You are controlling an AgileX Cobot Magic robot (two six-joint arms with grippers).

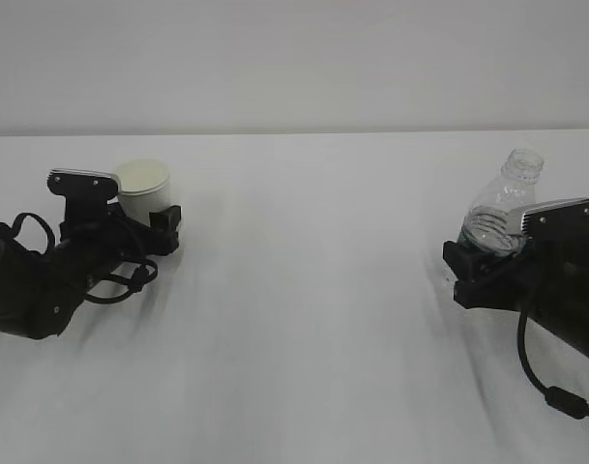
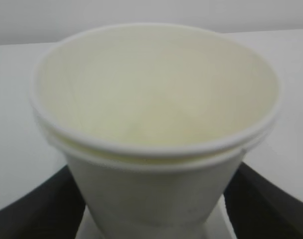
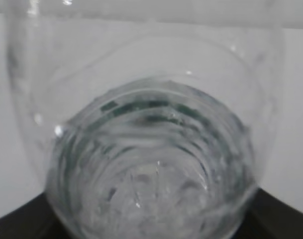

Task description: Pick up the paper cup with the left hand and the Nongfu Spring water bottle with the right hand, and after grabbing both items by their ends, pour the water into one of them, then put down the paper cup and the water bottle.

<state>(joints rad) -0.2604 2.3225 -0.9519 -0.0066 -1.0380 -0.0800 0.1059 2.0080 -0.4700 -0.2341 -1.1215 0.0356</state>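
Observation:
The white paper cup [image 1: 144, 184] stands upright at the left, its cream inside filling the left wrist view [image 2: 156, 99]. My left gripper [image 1: 139, 218] lies low on the table with its black fingers [image 2: 37, 209] open on both sides of the cup's lower wall. At the right, the clear ribbed Nongfu Spring water bottle [image 1: 502, 208] leans slightly, neck uncapped, its base hidden in my right gripper [image 1: 487, 257]. The right wrist view looks along the bottle [image 3: 151, 164], with dark fingers [image 3: 283, 214] at both lower corners. I cannot make out any water in the cup.
The white table [image 1: 304, 319] stretches between the two arms, and a pale wall rises behind it. A black cable [image 1: 541, 372] loops from the right arm over the table's front right.

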